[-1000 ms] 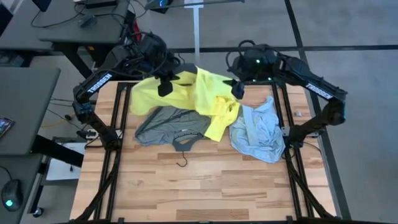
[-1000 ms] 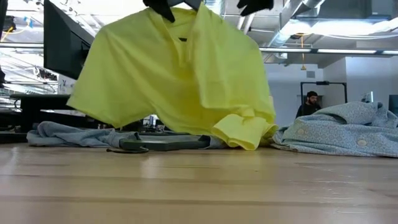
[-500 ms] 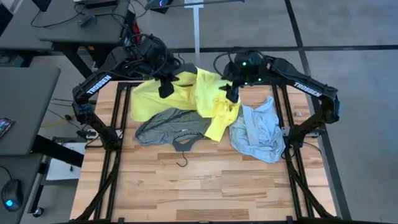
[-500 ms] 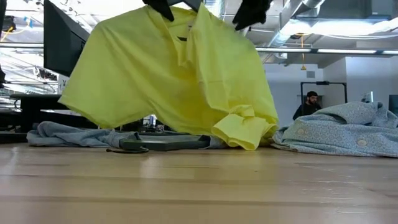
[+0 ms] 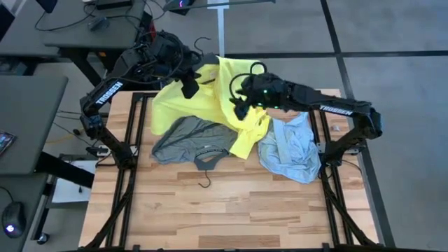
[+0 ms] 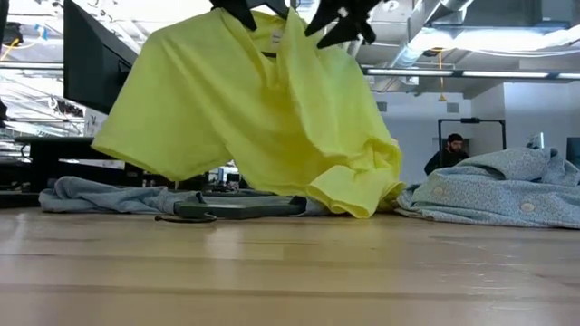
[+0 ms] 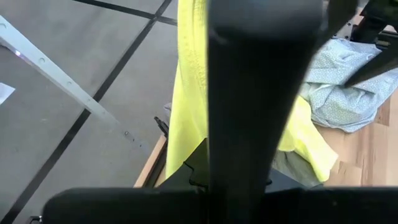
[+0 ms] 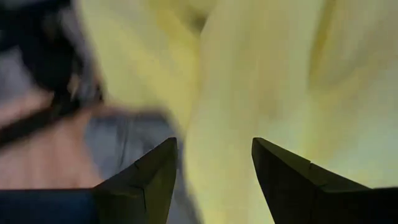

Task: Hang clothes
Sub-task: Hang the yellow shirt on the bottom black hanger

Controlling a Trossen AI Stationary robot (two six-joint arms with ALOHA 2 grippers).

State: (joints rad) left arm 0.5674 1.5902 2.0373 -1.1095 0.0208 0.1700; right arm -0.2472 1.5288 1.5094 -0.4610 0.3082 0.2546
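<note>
While pinched aloft, yellow T-shirt (image 6: 254, 118) hangs lengthwise downward; sleeves spread | left fingers (image 5: 189, 87) shut

Soft matt cloth T-shirt (image 5: 217, 98), wooden table (image 5: 231, 203)

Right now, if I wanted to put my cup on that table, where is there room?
The near half of the wooden table, in front of the grey T-shirt and the pale blue shirt, is bare. The far half is crowded: the yellow T-shirt hangs there between the left hand and right hand.
</note>
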